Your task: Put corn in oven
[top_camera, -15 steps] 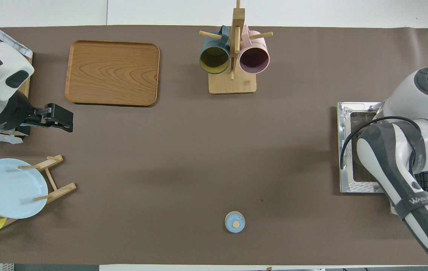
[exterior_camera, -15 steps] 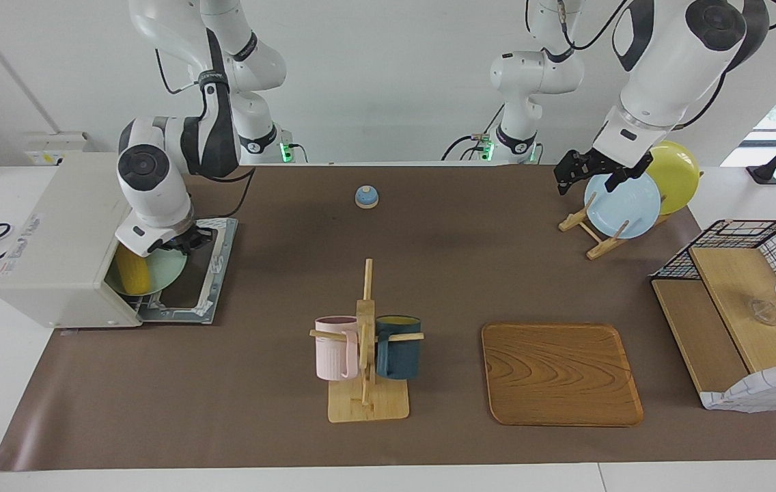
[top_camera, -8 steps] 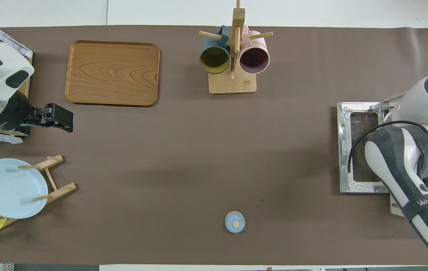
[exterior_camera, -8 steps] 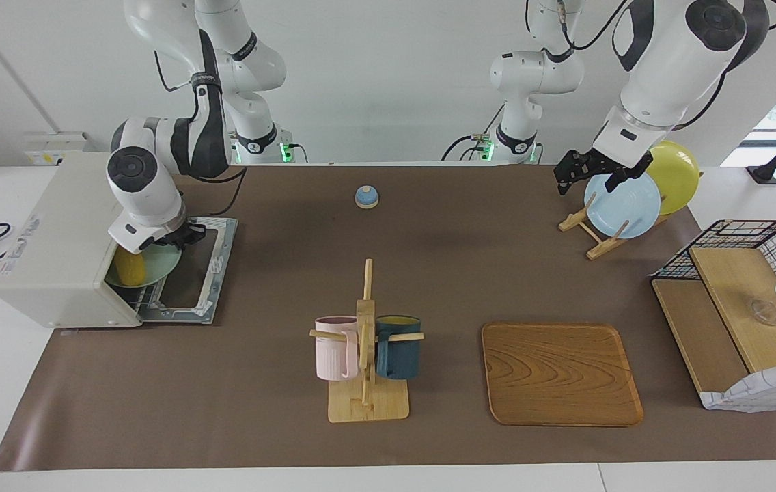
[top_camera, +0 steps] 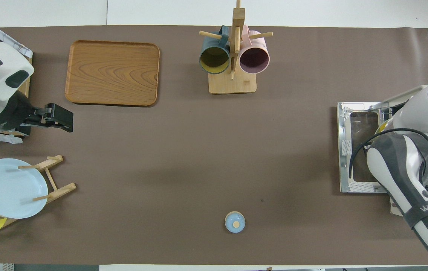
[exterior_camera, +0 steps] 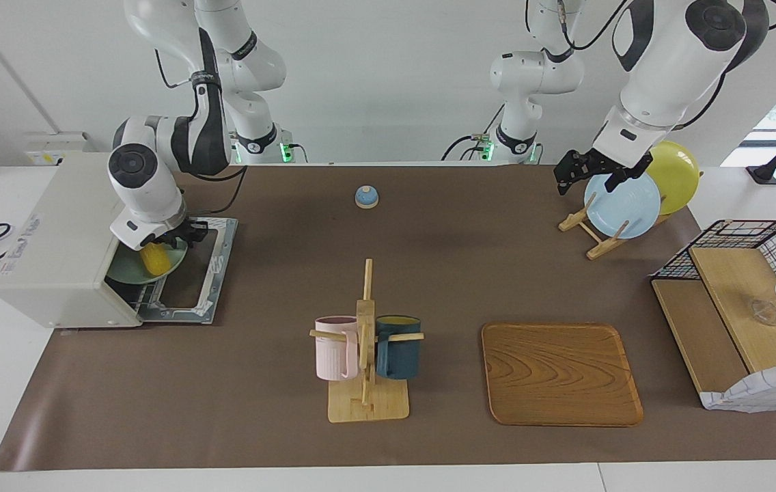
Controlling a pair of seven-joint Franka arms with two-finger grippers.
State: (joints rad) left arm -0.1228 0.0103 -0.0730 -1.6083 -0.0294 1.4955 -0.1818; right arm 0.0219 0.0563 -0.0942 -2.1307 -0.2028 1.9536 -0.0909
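Off-white oven [exterior_camera: 53, 239] at the right arm's end of the table, its door [exterior_camera: 191, 273] folded down flat onto the brown mat. In the mouth of the oven lies a pale green plate [exterior_camera: 139, 270], part of it sticking out over the door. Yellow corn [exterior_camera: 155, 258] rests on this plate, just below the right gripper [exterior_camera: 173, 239], which hangs over the plate at the oven's opening; whether its fingers are parted or closed, and whether they touch the corn, cannot be told.

Left arm waits with the left gripper [exterior_camera: 583, 171] high over the mat between the plate rack [exterior_camera: 589, 229] and the tray, jaws spread and empty. The rack holds a light blue plate [exterior_camera: 621, 205] and a yellow plate [exterior_camera: 675, 174]. Near mid-table stands a mug tree [exterior_camera: 366, 342]; beside it, toward the left arm's end, lies a wooden tray [exterior_camera: 561, 374].
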